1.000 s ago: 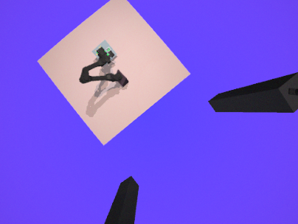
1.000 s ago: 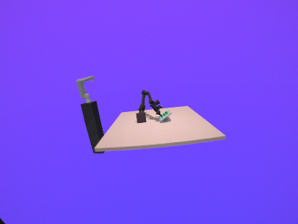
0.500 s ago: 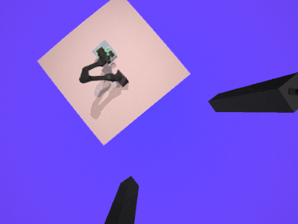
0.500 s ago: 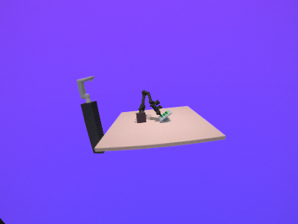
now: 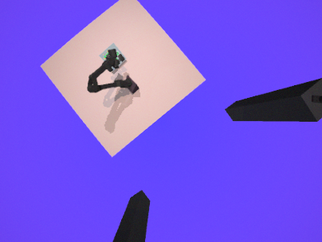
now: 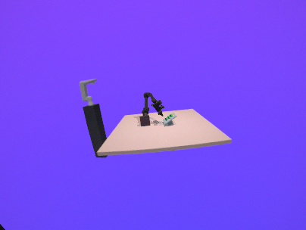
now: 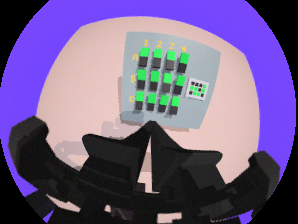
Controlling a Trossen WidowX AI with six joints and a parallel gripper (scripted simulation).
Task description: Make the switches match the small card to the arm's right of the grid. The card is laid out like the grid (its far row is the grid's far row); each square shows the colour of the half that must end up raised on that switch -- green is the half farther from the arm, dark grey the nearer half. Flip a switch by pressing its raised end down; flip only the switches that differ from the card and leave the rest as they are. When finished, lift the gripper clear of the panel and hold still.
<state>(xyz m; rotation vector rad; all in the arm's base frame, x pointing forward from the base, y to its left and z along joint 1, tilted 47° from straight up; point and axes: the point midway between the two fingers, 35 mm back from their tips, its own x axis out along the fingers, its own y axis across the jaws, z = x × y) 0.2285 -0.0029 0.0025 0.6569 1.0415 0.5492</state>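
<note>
The pale blue-grey panel (image 7: pixel 206 65) (image 6: pixel 170 122) (image 5: pixel 113 45) is tilted and carries rows A, B and C of four switches. Each switch, such as A1 (image 7: pixel 143 57), B2 (image 7: pixel 154 80) and C4 (image 7: pixel 174 105), shows a green far half and a dark near half. Which ends stand raised is hard to tell. The white card (image 7: pixel 197 89) lies right of row B; its far row looks mostly dark, the lower rows mix green and dark, and exact squares are too small to read surely. My gripper (image 7: pixel 152 123) (image 6: pixel 162 115) is shut and empty, its tips off the switches, appearing below C2 and C3.
The panel stands on the pale pink table (image 5: pixel 159 76) (image 6: pixel 182 138) (image 7: pixel 75 85). The arm's dark base (image 6: pixel 145 120) stands on the table on the near side of the panel. A dark post (image 6: pixel 95 126) with a grey bracket stands at the table's left corner in the exterior view.
</note>
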